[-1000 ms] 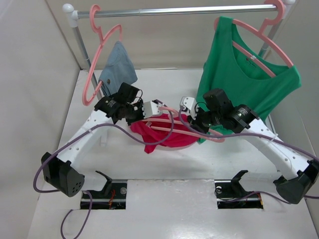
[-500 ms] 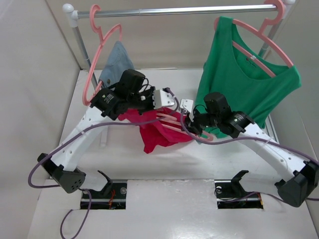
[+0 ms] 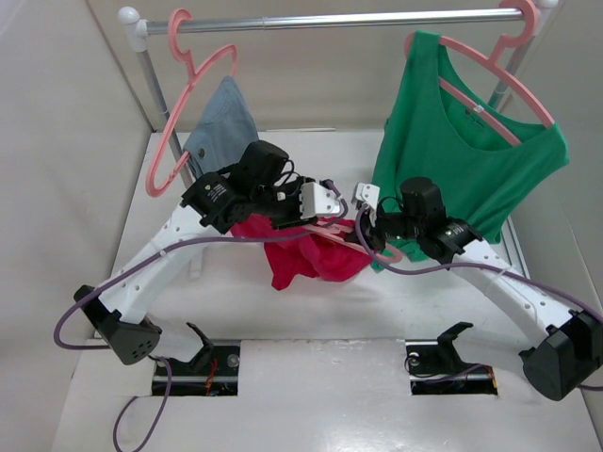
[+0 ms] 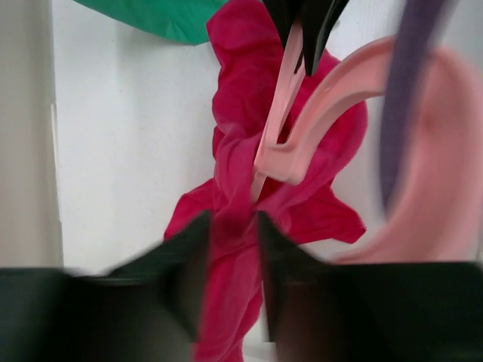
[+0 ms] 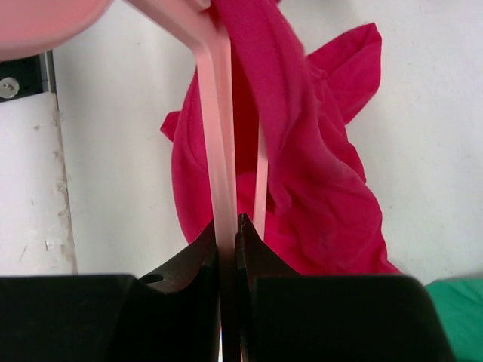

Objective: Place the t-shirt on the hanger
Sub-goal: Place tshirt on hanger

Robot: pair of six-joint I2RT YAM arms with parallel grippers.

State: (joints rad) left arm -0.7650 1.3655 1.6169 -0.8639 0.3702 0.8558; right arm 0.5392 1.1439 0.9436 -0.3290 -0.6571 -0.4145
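Observation:
The crimson-pink t-shirt (image 3: 303, 256) hangs bunched between the two arms, draped over the salmon-pink hanger (image 3: 330, 227). My left gripper (image 3: 323, 201) is partly open over the t-shirt (image 4: 234, 158), with cloth filling the gap between its fingers (image 4: 181, 264). My right gripper (image 3: 364, 222) is shut on a thin bar of the hanger (image 5: 219, 136), and the t-shirt (image 5: 302, 188) hangs across that bar just beyond the jaws. The hanger's curved shoulder (image 4: 317, 113) shows in the left wrist view, with the right gripper's dark fingertips clamped on it at the top edge. The hook is not clearly seen.
A green sleeveless top (image 3: 462, 141) hangs on a pink hanger at the right of the metal rail (image 3: 330, 19), close behind my right arm. A grey-blue cloth (image 3: 221, 118) hangs on another pink hanger (image 3: 174, 132) at the left by the rack post (image 3: 155, 85).
Both grippers have moved toward the back, the left one also up and rightward. The shirt and hanger still hang bunched between the grippers.

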